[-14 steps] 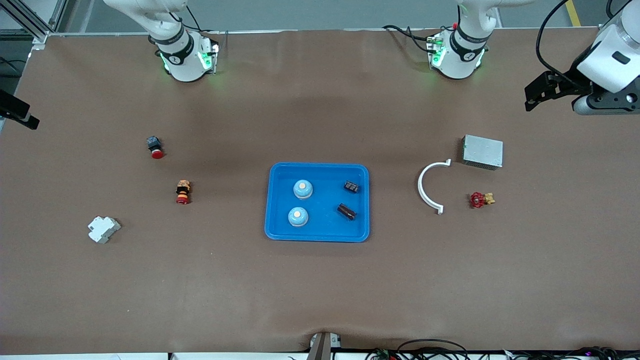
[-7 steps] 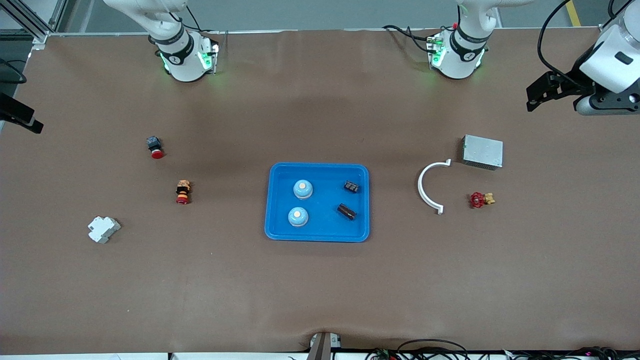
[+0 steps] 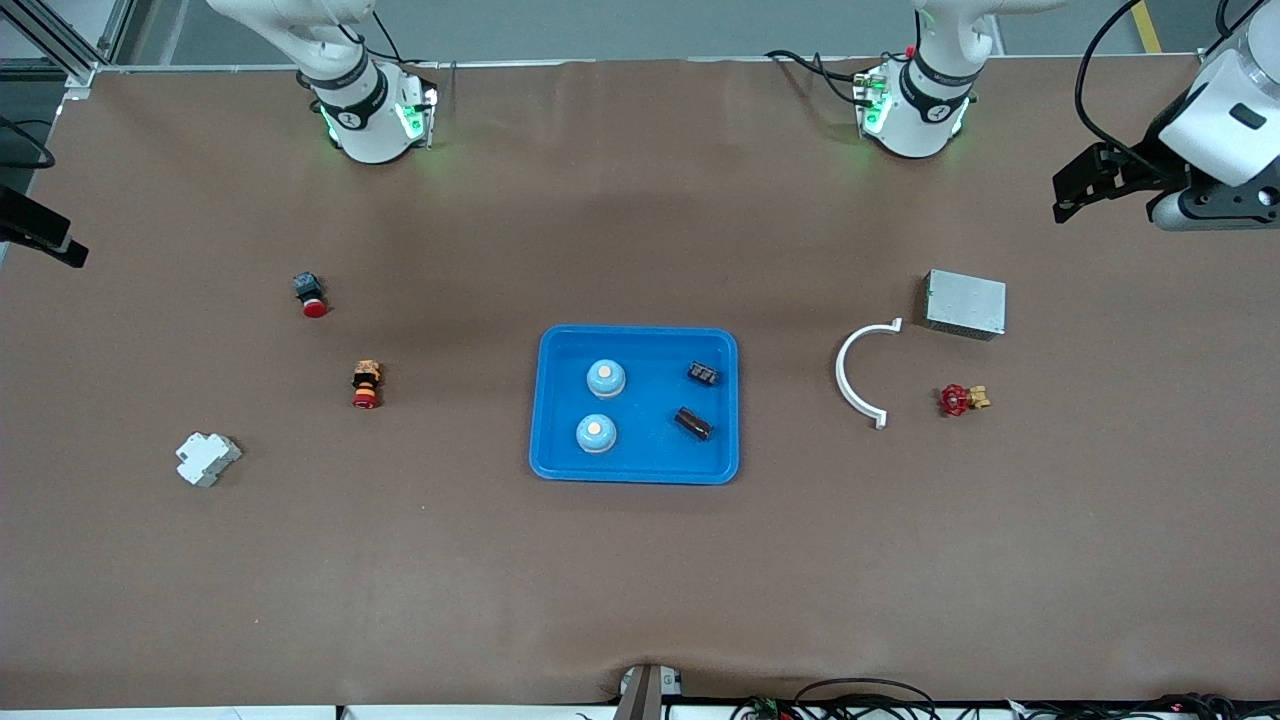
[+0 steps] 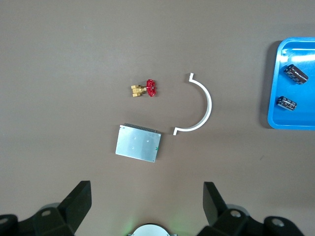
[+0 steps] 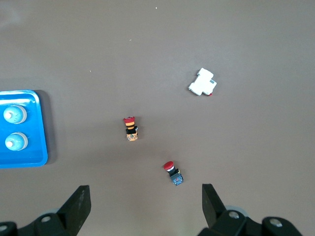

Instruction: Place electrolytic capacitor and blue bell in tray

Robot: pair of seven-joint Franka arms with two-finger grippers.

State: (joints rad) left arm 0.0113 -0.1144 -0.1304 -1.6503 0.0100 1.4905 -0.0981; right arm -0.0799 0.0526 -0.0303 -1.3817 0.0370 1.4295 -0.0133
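The bright blue tray (image 3: pixel 650 402) lies mid-table. In it stand two blue bells (image 3: pixel 605 378) (image 3: pixel 595 433) toward the right arm's end, and two dark electrolytic capacitors (image 3: pixel 703 374) (image 3: pixel 693 423) lie toward the left arm's end. My left gripper (image 3: pixel 1075 190) hangs open and empty, high over the left arm's end of the table. Its wrist view shows the left gripper (image 4: pixel 147 206), the tray's edge (image 4: pixel 275 120) and both capacitors (image 4: pixel 295 73). My right gripper (image 3: pixel 45 240) is open and empty over the other end. The right wrist view shows the right gripper (image 5: pixel 145 206) and the bells (image 5: pixel 15 114).
Toward the left arm's end lie a grey metal box (image 3: pixel 965 303), a white curved bracket (image 3: pixel 858 375) and a small red-handled valve (image 3: pixel 960 399). Toward the right arm's end are a red push button (image 3: pixel 310 295), a second button (image 3: pixel 366 385) and a white breaker (image 3: pixel 208 458).
Both hands have drifted very slightly at the table's ends. Nothing on the table has moved, and both grippers stay open.
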